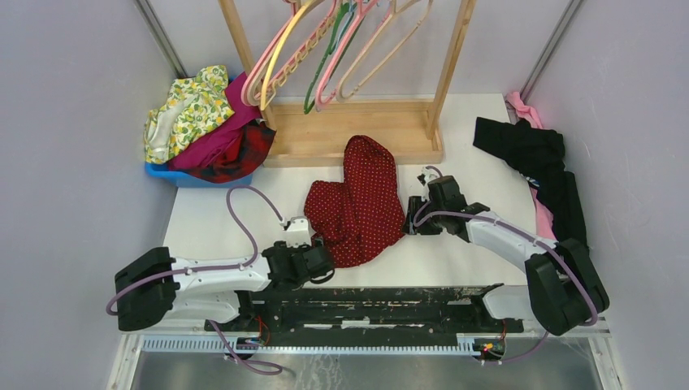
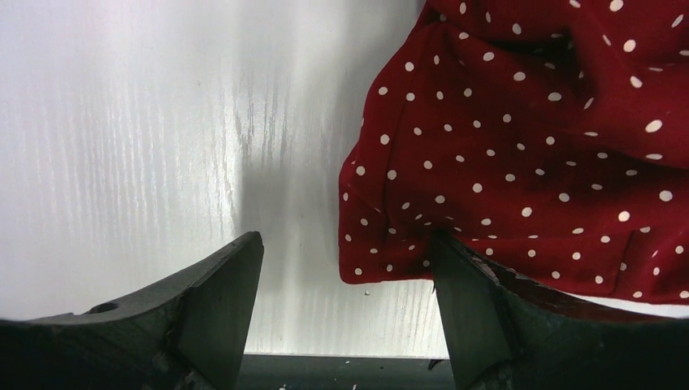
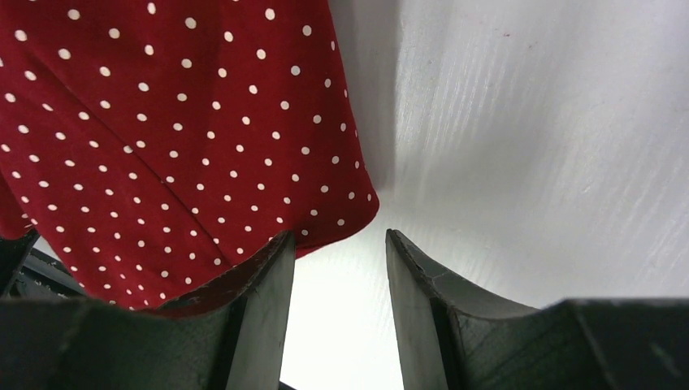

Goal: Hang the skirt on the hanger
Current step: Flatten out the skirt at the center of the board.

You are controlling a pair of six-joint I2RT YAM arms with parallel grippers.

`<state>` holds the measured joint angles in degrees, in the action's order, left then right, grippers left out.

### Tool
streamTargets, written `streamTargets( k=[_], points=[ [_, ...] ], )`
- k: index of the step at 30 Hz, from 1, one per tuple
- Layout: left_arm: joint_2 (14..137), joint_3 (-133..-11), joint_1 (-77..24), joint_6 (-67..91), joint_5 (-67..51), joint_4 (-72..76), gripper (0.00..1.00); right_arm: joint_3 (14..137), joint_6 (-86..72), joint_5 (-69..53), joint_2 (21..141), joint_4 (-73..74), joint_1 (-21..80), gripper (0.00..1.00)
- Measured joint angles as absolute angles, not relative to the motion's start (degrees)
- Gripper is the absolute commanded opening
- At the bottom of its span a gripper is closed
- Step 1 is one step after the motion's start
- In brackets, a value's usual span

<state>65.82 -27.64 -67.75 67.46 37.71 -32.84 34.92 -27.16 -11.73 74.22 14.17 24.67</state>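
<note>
While the skirt lies crumpled on the worktop, its far end lapping the base of the wooden rack, the step in hand appears to be the opening grasp. The left gripper, at the cloth corner farthest from the rack, stands with jaws apart, that corner reaching into the gap. The right gripper, nearer the rack's right post, is likewise parted, one finger over the cloth's edge and bare worktop in the gap. Next, each gripper probably needs to close on an edge and lift. Which of the hangers on the rack is wanted cannot be told.
</note>
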Motion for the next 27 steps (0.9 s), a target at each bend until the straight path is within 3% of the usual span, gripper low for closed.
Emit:
streamTargets(
  k=[3, 12, 22, 27],
  points=[
    [66.87, -27.53, -67.75, 67.46, 38.57, -31.29, 0.81, 34.94, -27.18, -11.77, 75.5, 13.72, 24.67, 0.51],
    [69.95, -27.53, -67.7, 67.37, 40.84, -28.84, 0.46, 35.88, -27.16, -11.55, 77.38, 12.97, 24.67, 0.5],
    [68.93, -26.28, -67.61, 67.37, 40.84, -26.81, 0.37, 37.43, -27.27, -11.94, 81.76, 10.96, 25.85, 0.5],
    [68.86, -26.09, -67.61, 67.33, 40.82, -26.28, 0.14, 37.43, -27.66, -11.94, 82.19, 10.63, 27.55, 0.3]
  ],
)
